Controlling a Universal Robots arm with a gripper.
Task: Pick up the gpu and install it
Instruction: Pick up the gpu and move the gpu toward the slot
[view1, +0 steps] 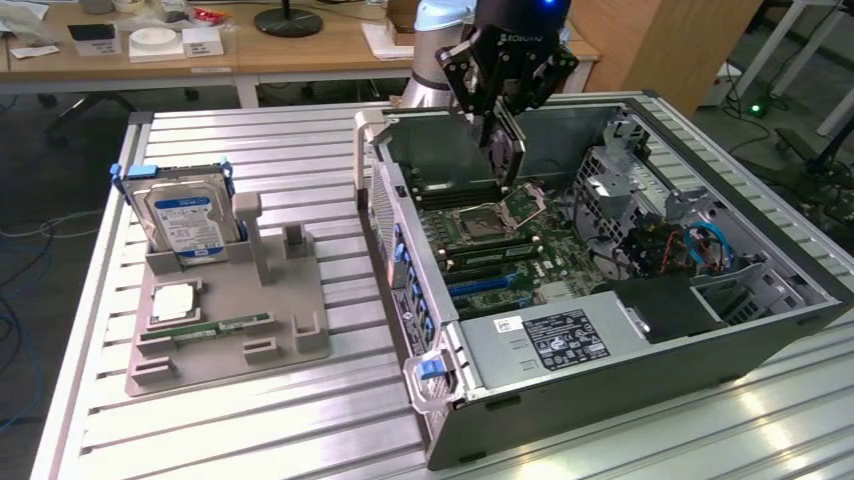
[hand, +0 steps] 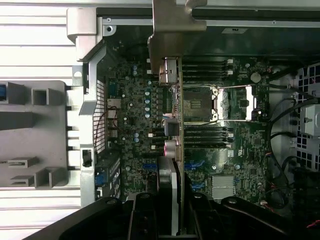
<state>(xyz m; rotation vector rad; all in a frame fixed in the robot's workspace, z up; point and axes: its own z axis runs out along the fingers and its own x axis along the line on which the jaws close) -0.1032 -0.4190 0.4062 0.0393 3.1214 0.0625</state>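
Hanging above 1 open case (view1: 747, 345), 1 gpu (view1: 505, 150)

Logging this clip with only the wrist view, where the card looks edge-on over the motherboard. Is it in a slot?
Observer: Not by the exterior view: the gripper holds the gpu upright near the CPU socket, apart from the blue slots.
Reviewer: What is on the fixture?
Observer: The hard drive stands upright in it, on the exterior view's left.
Reviewer: Anything else?
Observer: A memory stick stands on its long edge in the fixture.
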